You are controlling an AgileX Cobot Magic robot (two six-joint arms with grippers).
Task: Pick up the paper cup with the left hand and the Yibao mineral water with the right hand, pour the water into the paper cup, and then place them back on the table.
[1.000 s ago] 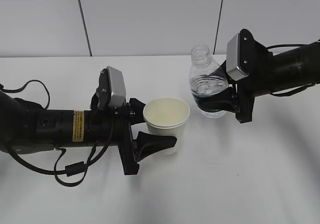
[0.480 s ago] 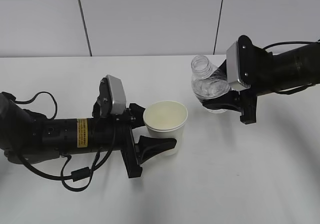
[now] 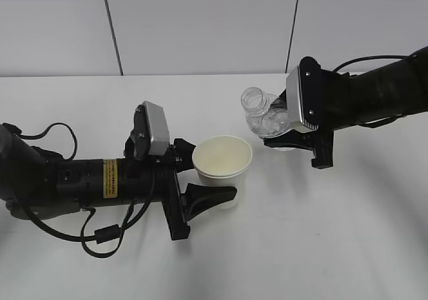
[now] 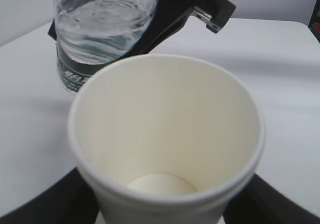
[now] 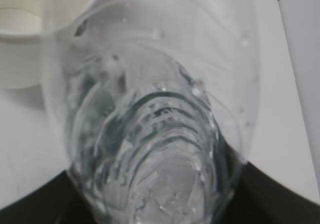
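The white paper cup [image 3: 222, 166] stands upright between the fingers of my left gripper [image 3: 206, 174], which is shut on it. In the left wrist view the cup [image 4: 165, 134] fills the frame and its cream inside looks dry. My right gripper [image 3: 286, 131] is shut on the Yibao mineral water [image 3: 266, 118], a clear uncapped bottle with a dark green label. The bottle is tilted left, with its mouth above and just right of the cup's rim. It looms behind the cup as bottle [image 4: 100, 24] and fills the right wrist view as bottle [image 5: 155, 109], with the cup [image 5: 30, 29] beyond.
The white table [image 3: 334, 233] stretches all round both arms, with a pale wall panel behind. Black cables [image 3: 100, 230] loop beside the left arm. I cannot tell whether the cup's base touches the table.
My right gripper has rolled and shifted left, tipping the bottle from nearly upright to leaning towards the cup, its mouth now lower and closer to the rim. The left gripper and the cup have barely moved.
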